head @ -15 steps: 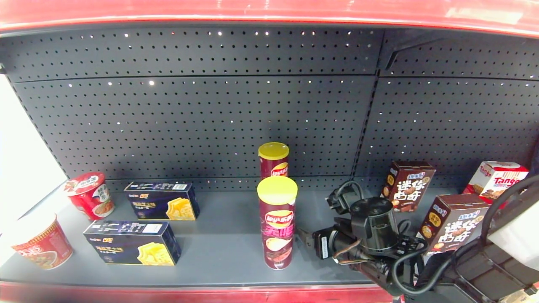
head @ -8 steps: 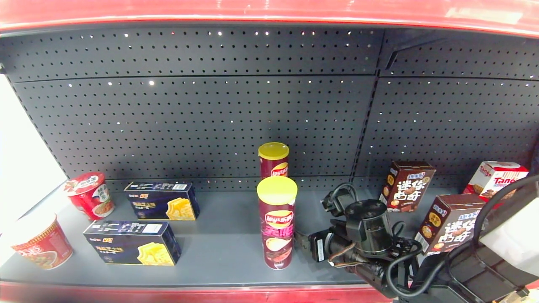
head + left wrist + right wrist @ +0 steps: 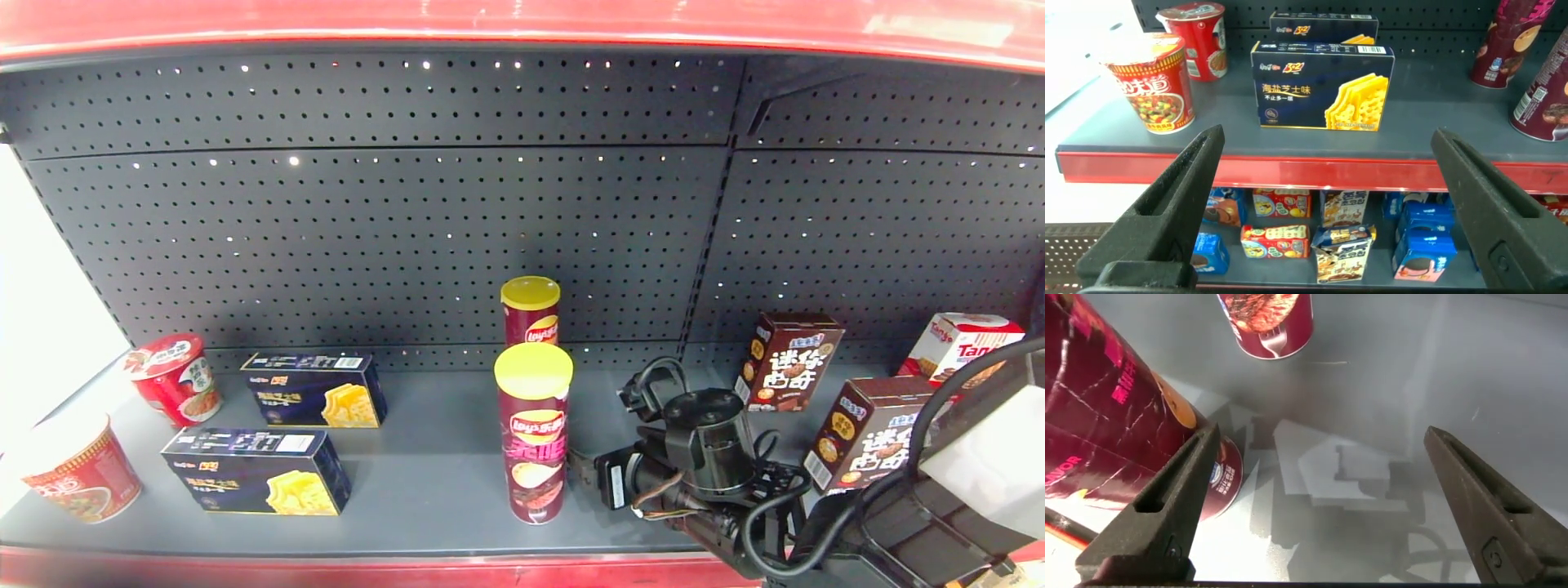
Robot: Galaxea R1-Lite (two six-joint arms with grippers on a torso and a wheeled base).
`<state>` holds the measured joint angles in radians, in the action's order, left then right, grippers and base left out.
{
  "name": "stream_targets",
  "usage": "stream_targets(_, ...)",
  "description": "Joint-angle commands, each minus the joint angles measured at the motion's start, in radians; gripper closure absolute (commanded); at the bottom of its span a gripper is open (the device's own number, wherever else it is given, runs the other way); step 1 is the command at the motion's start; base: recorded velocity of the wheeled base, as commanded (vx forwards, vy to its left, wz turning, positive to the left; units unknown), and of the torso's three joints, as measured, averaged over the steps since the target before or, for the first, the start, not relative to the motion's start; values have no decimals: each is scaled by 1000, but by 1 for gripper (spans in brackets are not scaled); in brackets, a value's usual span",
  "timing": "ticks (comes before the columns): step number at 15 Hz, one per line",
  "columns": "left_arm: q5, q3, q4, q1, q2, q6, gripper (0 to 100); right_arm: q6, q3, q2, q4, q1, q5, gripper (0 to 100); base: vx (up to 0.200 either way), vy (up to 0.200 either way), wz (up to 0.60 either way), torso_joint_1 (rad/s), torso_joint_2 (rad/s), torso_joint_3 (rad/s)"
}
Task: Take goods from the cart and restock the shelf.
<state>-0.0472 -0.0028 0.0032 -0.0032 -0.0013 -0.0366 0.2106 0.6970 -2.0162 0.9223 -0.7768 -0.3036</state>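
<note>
One chip can (image 3: 532,441) beside right fingers (image 3: 1167,514)

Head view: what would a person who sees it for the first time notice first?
The front can with its yellow lid stands upright at the middle of the shelf, with a second can behind it. Next comes the right gripper, open and close to the front can's right side. At the left end stand red cups, and at the right, brown boxes.
</note>
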Motion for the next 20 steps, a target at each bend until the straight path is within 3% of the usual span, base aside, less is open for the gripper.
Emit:
stream_targets(1,0,0,0,0,1,0,0,1,-5,1,1,5,0,0,0,0,0,0,0,0)
stream_targets(8,0,1,0,0,1,0,0,-33,-19,186,-2,90,3,0,0,0,0,0,0,0)
stream_targets(12,0,0,0,0,1,0,0,-126,-105,447,-13,90,106,0,0,0,0,0,0,0)
stream_targets(18,0,0,-2,0,1,0,0,-149,-402,1056,-200,94,112,0,0,0,0,0,0,0)
stream_targets(20,0,1,0,0,1,0,0,-157,-479,1229,-243,218,166,0,0,0,0,0,0,0)
